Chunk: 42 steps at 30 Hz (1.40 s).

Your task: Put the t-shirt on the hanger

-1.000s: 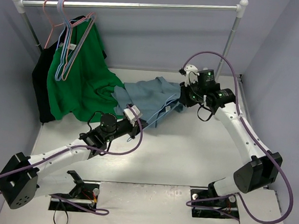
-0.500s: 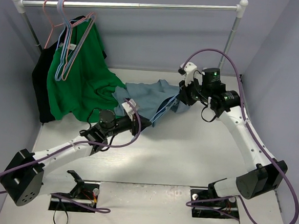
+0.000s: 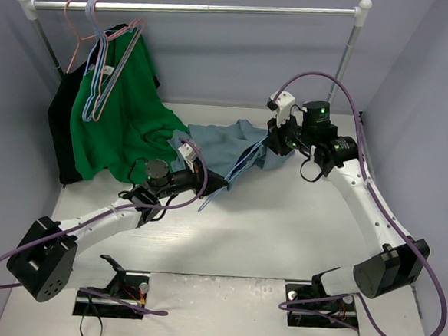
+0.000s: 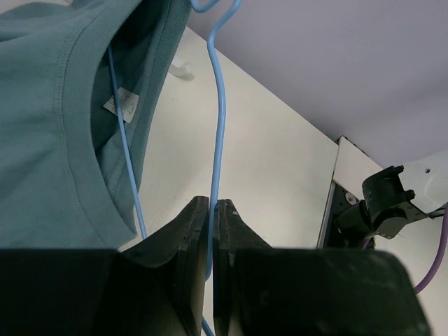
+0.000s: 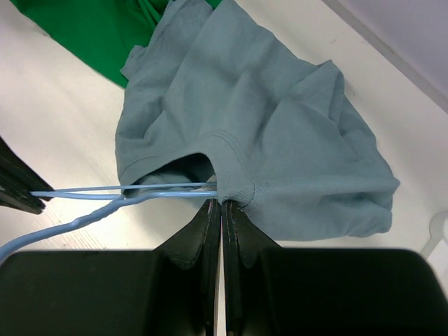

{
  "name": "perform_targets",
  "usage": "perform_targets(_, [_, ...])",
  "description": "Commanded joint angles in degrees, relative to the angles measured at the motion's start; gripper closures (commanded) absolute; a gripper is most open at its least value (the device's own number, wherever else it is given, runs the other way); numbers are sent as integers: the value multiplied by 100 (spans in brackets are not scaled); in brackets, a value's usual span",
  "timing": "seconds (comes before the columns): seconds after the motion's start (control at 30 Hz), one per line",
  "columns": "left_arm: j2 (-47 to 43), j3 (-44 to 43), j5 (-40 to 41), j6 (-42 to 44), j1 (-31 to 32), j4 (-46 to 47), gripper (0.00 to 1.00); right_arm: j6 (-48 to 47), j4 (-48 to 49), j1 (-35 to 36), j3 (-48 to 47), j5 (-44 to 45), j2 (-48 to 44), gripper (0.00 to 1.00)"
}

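The grey-blue t-shirt (image 3: 219, 145) lies bunched on the table between the arms. The light-blue wire hanger (image 3: 237, 166) runs slanted from its neck down toward the left gripper. My left gripper (image 3: 221, 185) is shut on one hanger wire (image 4: 217, 126); a second wire passes into the t-shirt's neck opening (image 4: 91, 126). My right gripper (image 3: 266, 142) is shut on the neck rim of the t-shirt (image 5: 266, 133), right beside where the hanger wires (image 5: 140, 192) enter the collar. The hanger's far end is hidden inside the shirt.
A bright green shirt (image 3: 123, 122) and a black garment (image 3: 58, 126) hang at the left from the rail (image 3: 197, 9), with pink hangers (image 3: 73, 42) beside them. The green shirt's hem (image 5: 91, 28) touches the t-shirt. The rail's right post (image 3: 344, 65) stands behind the right arm.
The left gripper has turned nearly in place with the hanger, whose lower end now sticks out toward the front. The right gripper has shifted slightly left with the collar.
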<state>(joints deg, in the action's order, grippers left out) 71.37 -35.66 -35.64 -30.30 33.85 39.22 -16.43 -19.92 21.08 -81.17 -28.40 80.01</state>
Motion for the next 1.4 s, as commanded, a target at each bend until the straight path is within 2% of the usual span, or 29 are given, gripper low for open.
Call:
perform_targets(0.0, [-316,-126,109,-107,-71,455,100,148,305,19,-57,194,41,100])
perform_targets(0.47, [-572,217,435,7,-71,279,100,482,252,-236,-198,529,463,99])
perform_targets(0.7, [-221,-46,312,-151,-80,445,100,369,383,-236,-172,-86,332,99])
perform_targets(0.93, [280,-362,110,-896,-308,1139,100,122,559,-236,-22,-727,-55,99])
perform_targets(1.2, [702,-776,-259,-1381,-388,1526,100,52,849,-236,189,-895,-258,100])
perform_targets(1.37, [764,-820,-681,-1628,-379,1650,100,-1,946,-236,-74,-904,-56,100])
